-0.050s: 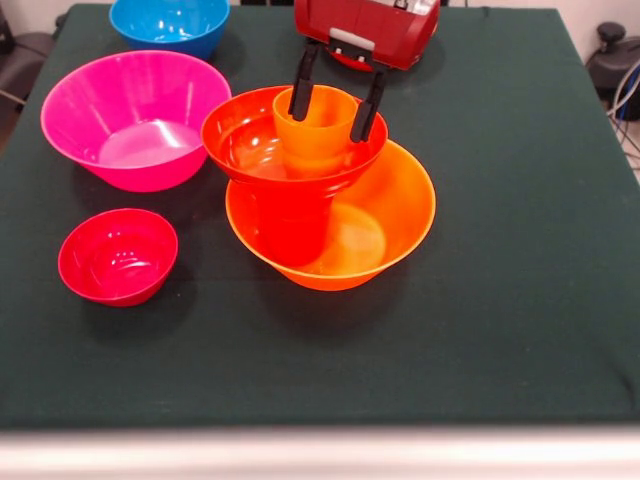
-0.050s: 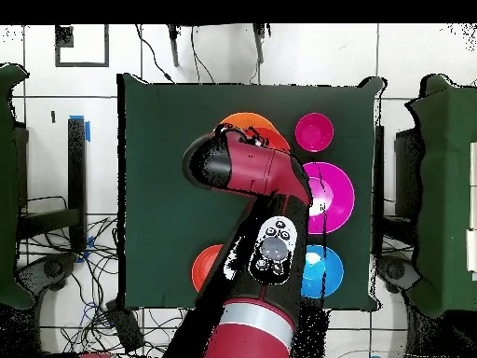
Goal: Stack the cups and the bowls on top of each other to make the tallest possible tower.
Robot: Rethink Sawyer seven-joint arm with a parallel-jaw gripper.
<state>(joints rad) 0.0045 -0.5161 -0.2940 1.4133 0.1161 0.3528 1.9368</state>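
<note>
While the red and black arm (image 2: 252, 177) reaches down over the dark green desk (image 1: 520, 250), its gripper (image 1: 333, 102) hangs at the top of the tower (image 1: 325, 195) with its two black fingers (image 1: 303, 85) spread apart, one on each side of the small glossy orange plastic cup (image 1: 318, 130). The fingers stand just beside the cup's rim, and whether they touch it is not clear, so the gripper reads as open around the cup rather than clamped on it.

The orange cup sits upright inside the glossy red-orange plastic bowl (image 1: 245, 140), which is perched above the wide glossy orange plastic bowl (image 1: 395, 215) at the base, shifted toward that bowl's left side in the front view. A red-orange shape beneath the upper bowl stands inside the base bowl; what it is cannot be made out.

Left of the tower in the front view lies the wide glossy pink plastic bowl (image 1: 130, 115), close to the red-orange bowl. Nearer the front edge sits the small crimson plastic bowl (image 1: 118, 255), apart from the others. The blue plastic bowl (image 1: 170, 22) rests at the far edge of the desk.

In the overhead view the arm covers most of the tower, and another orange-red round thing (image 2: 205, 266) shows on the desk near the robot's base.
</note>
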